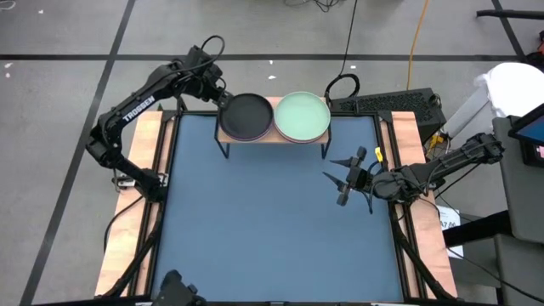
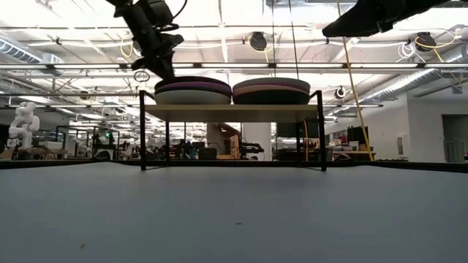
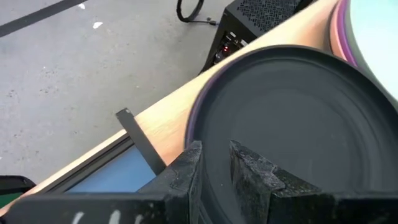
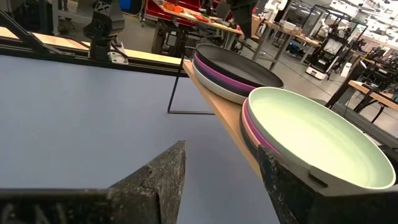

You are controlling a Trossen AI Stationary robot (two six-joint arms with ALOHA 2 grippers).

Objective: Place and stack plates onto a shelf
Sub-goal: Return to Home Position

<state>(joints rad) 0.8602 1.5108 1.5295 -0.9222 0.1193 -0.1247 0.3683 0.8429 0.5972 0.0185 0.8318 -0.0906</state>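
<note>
Left claw [image 1: 223, 96] at dark plate [image 1: 246, 116]

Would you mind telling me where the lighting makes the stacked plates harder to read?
Low view: bright ceiling lights behind the light-wood shelf leave its round matte plates darkened; high view: even light, the mint green plate clear.

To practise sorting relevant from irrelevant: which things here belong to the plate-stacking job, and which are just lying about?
Job: shelf; charcoal-topped plate stack, left tool at its edge; mint-topped plate stack; right tool over the table.
Lying about: black perforated box; looped black cable; yellow cable.
</note>
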